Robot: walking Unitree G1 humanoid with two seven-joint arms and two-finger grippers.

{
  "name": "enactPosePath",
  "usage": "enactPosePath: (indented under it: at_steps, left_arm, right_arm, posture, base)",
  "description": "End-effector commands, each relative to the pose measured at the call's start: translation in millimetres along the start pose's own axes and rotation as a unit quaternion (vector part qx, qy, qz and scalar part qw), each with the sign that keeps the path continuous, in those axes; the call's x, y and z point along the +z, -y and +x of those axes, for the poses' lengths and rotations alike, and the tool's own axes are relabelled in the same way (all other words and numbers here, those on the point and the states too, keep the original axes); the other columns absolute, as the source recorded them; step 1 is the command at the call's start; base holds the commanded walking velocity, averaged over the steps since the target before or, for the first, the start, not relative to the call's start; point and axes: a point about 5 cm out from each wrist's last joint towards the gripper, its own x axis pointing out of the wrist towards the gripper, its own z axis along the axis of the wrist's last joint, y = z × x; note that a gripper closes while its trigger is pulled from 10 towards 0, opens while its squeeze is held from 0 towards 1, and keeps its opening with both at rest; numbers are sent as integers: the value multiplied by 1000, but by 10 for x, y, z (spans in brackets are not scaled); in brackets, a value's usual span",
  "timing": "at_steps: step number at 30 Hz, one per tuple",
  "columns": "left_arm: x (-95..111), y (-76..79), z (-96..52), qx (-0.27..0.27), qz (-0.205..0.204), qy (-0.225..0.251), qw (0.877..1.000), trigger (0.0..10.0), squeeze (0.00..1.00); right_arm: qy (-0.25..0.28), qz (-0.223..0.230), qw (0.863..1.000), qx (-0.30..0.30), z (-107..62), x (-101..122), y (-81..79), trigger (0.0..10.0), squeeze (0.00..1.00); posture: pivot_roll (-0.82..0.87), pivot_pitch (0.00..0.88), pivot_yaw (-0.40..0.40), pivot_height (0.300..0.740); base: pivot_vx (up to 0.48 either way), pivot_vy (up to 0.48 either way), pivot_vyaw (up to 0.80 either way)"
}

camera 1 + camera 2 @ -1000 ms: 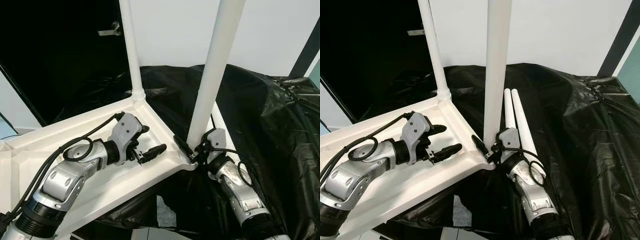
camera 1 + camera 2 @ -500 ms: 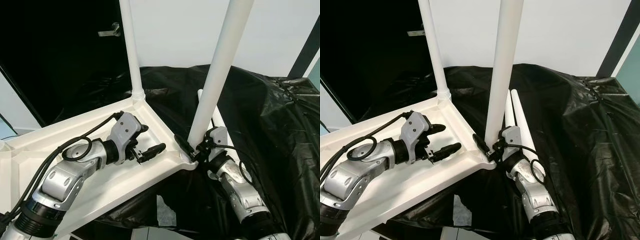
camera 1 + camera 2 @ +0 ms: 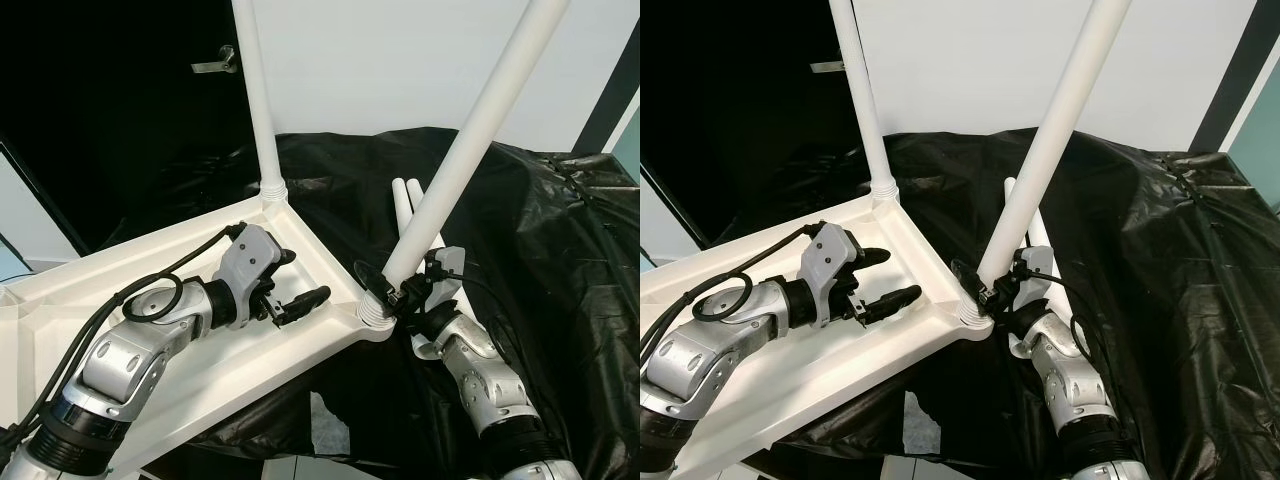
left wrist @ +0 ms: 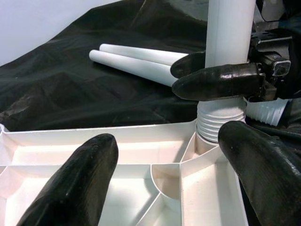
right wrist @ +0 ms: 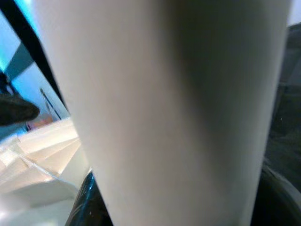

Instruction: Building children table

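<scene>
Gripping the base of a white table leg (image 3: pixel 470 150), our right gripper (image 3: pixel 392 293) has its black fingers closed around the tube just above the ribbed end; that end sits at the near corner socket of the overturned white tabletop (image 3: pixel 120 290), and the leg leans away to our right instead of standing upright. We see the tabletop lying underside-up, its ribbed compartments facing us, resting partly on the black plastic sheet (image 3: pixel 540 240) that covers the surface beneath. A second white leg (image 3: pixel 255 100) stands upright at the far corner of the tabletop — straight, and well apart from the tilted one; two spare legs (image 4: pixel 136 63) lie side by side on the black sheet just beyond the near corner, touching each other along their length. Our left gripper (image 3: pixel 300 285) hovers over the underside of the tabletop with its two fingers spread and nothing between them; in the left wrist view those fingers frame the ribbed corner and the threaded end of the tilted leg. A dark doorway with a metal handle (image 3: pixel 215 62) shows behind, beside a pale wall.
</scene>
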Motion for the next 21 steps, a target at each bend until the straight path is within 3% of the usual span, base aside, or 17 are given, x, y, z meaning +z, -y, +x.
enactPosePath:
  at_steps: [1,2,4,6,7,12,21]
  left_arm:
    - [37,19,-8,-34,6,4,999,10000,0]
    - [40,19,-4,-34,6,4,999,10000,0]
    - [41,19,-3,-34,6,4,999,10000,0]
    - [41,19,-3,-34,6,4,999,10000,0]
    - [42,19,-1,-34,6,5,999,10000,0]
    - [44,13,-5,-34,7,5,999,10000,0]
    - [56,-2,-19,-35,8,5,999,10000,0]
  right_arm:
    - [-146,-13,989,-30,-250,-539,52,10000,0]
    - [-155,-48,986,-21,-249,-543,36,10000,0]
    - [-162,-72,984,-11,-248,-549,20,10000,0]
    - [-162,-72,984,-11,-248,-549,20,10000,0]
    - [-169,-96,981,0,-247,-556,-3,10000,0]
    - [-180,-128,975,21,-245,-575,-48,10000,0]
    - [-181,-122,976,20,-270,-607,-68,10000,0]
  posture:
    - [115,0,44,740]
    - [113,0,46,740]
    - [113,0,45,740]
    - [113,0,45,740]
    - [112,0,46,740]
    - [114,0,47,740]
    - [112,0,49,740]
  base:
    - [0,0,0]
    - [0,0,0]
    - [0,0,0]
    - [0,0,0]
    - [0,0,0]
    - [0,0,0]
    - [0,0,0]
